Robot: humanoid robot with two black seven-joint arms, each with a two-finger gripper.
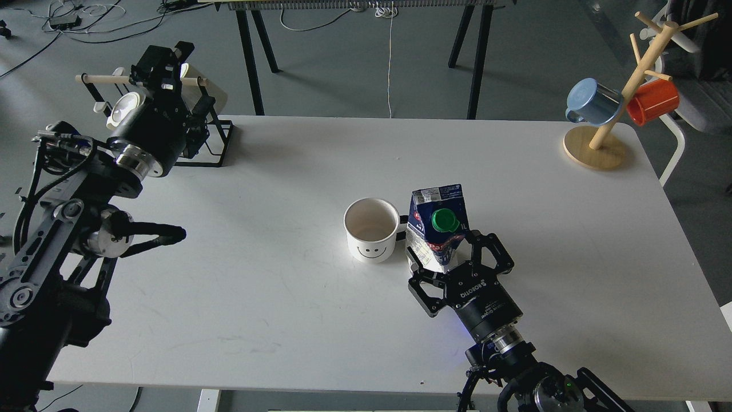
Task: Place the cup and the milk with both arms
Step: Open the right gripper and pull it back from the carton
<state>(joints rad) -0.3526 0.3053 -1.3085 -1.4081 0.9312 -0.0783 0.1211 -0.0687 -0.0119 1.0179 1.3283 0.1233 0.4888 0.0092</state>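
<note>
A white cup (372, 229) with a smiley face stands upright near the middle of the white table (257, 297). A blue milk carton (437, 229) with a green cap stands right beside it, on its right. My right gripper (446, 250) comes in from the front. Its fingers are spread on either side of the carton's lower part, and the jaws look open around it. My left gripper (163, 60) is far off at the back left, by a rack. It looks dark and end-on, so its fingers cannot be told apart.
A wooden mug tree (595, 150) with a blue mug (592, 103) and a red mug (653, 102) stands at the back right corner. A black wire rack (214, 143) with a wooden rod and a white cup stands at the back left edge.
</note>
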